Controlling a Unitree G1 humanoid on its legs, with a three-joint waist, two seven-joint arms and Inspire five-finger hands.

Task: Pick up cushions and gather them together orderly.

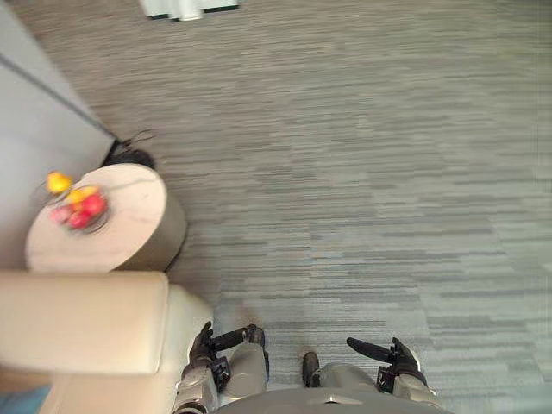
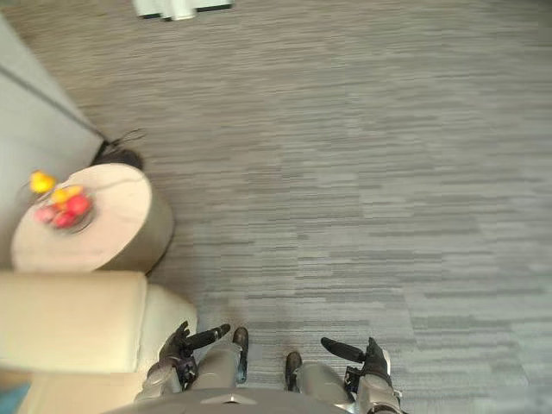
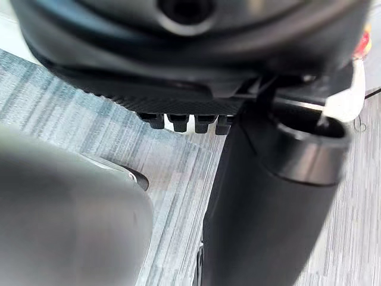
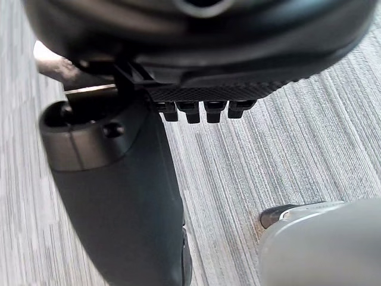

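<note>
- Left hand (image 1: 205, 347) hangs at the bottom edge of the left eye view, left of centre. Its thumb stretches toward the middle and its fingers are slack, holding nothing. My right hand (image 1: 398, 355) hangs right of centre, thumb pointing inward, likewise loose and empty. Both are over the grey striped carpet (image 1: 345, 172). At the lower left, just beside my left hand, lies a cream padded block (image 1: 82, 319). Whether it is a loose cushion or the arm of a sofa I cannot tell. A scrap of blue (image 1: 17, 403) shows in the bottom left corner, too little to identify. Above the block, at mid left, stands a round beige table (image 1: 129, 228). A glass bowl of fruit (image 1: 78, 207) with yellow and red pieces sits near its left rim. A grey wall panel (image 1: 34, 121) runs along the upper left, and a white object (image 1: 185, 8) is cut off by the top edge.
- Right eye view: the same layout, with both hands low at the bottom edge and the cream padded block at the lower left beside my left hand.
- Left wrist view: my palm is a dark bulk across the top. The thumb (image 3: 268, 196) looms at the lower right and the fingers (image 3: 178, 122) show as a short row beneath the palm. Nothing lies between them, and the carpet lies beyond.
- Right wrist view: again the palm crosses the top, the thumb is at the lower left, and a short row of fingers holds nothing. Striped carpet lies past them.
</note>
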